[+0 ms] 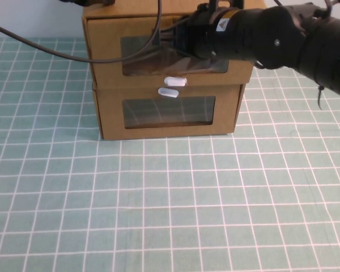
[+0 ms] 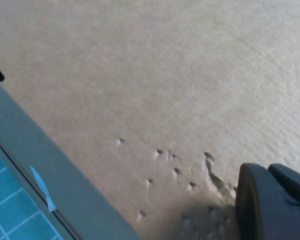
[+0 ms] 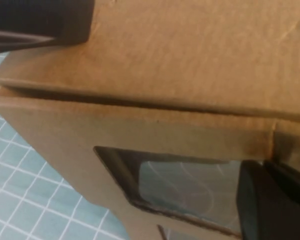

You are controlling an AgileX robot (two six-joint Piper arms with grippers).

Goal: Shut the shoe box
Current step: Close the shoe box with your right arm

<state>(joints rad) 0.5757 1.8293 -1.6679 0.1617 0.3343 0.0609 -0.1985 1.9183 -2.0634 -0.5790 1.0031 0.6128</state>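
Two brown cardboard boxes stand stacked. The shoe box (image 1: 105,54) is the upper one, with a wide crinkled window and a white pull tab (image 1: 175,81) below it. Its drawer front (image 3: 115,130) sits just under the top panel's edge, a thin seam between them. My right gripper (image 1: 178,38) reaches in from the right and rests against the drawer front at the window; its fingers (image 3: 262,200) lie together. My left gripper (image 1: 93,2) is at the box's back left, its closed fingers (image 2: 270,200) pressed on the dented cardboard top (image 2: 165,75).
The lower box (image 1: 110,116) has a white tab (image 1: 168,92) above its smaller window. A black cable (image 1: 56,54) runs from the left across the upper box. The green gridded mat (image 1: 170,204) lies open in front of the boxes.
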